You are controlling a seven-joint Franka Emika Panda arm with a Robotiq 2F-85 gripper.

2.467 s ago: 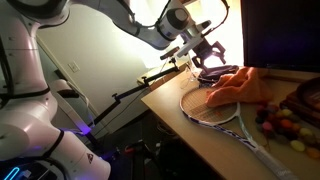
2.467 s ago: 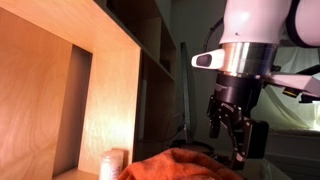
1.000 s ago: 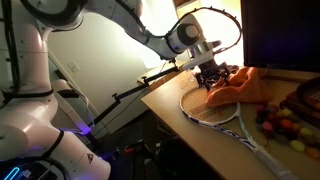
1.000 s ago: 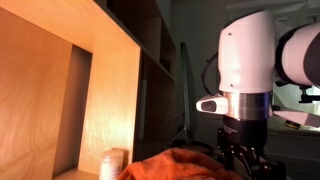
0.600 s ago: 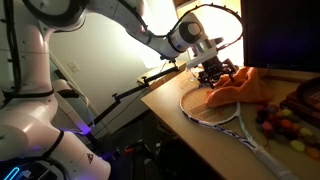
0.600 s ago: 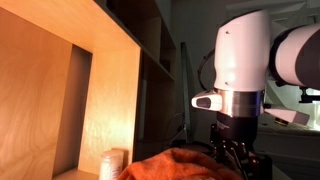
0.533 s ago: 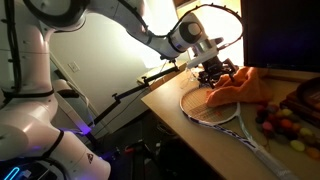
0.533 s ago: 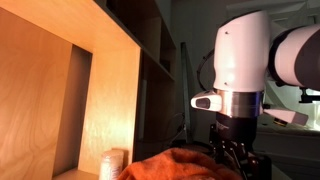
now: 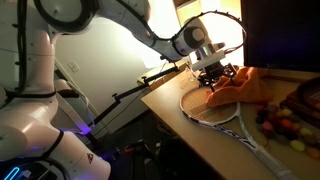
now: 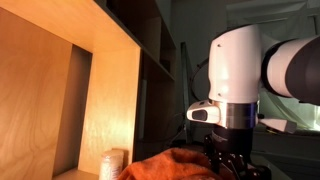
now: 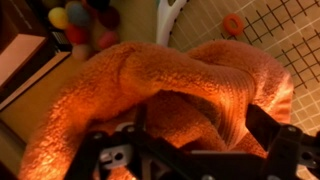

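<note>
End effector (image 9: 214, 72) has come down, now low over orange towel (image 9: 240, 88). Jaws wide open astride a fold, nothing gripped yet. Towel lies on racket (image 9: 203, 106), nr counter (image 9: 168, 100) edge.

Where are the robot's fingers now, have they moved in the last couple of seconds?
Yes. The open fingers have come down to the orange towel, which lies unmoved on the table.

Your arm (image 9: 120, 20) wears glossy white rounded shells with dark seams at the joints. A thin black cable (image 9: 222, 14) runs by the wrist. Your gripper (image 9: 215, 74) is black, its fingers (image 11: 110, 158) skeletal with small pivot holes.
</note>
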